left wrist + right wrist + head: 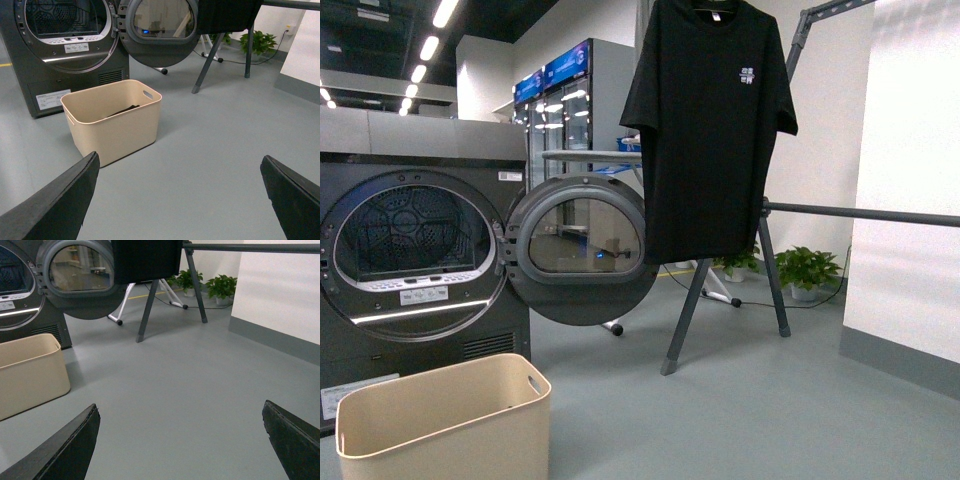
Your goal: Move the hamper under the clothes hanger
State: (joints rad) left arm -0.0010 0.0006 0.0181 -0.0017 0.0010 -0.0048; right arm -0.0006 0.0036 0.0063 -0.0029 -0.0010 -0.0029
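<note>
The beige-tan hamper (445, 425) stands on the grey floor in front of the dryer, at the lower left of the front view. It also shows in the left wrist view (115, 120), with something dark lying inside, and in the right wrist view (30, 372). The dark grey clothes hanger (770, 215) stands to the right of the dryer door, with a black T-shirt (708, 120) hung on it. Its legs show in the left wrist view (210, 57) and the right wrist view (147, 310). My left gripper (182, 172) and right gripper (182, 412) are open and empty above bare floor, well short of the hamper.
A dark dryer (415, 260) stands at the left with its round door (582, 250) swung open toward the rack. A white wall (910, 200) with a grey skirting runs along the right. Potted plants (805, 270) and a cable lie behind the rack. Drinks fridges (560, 100) stand far back.
</note>
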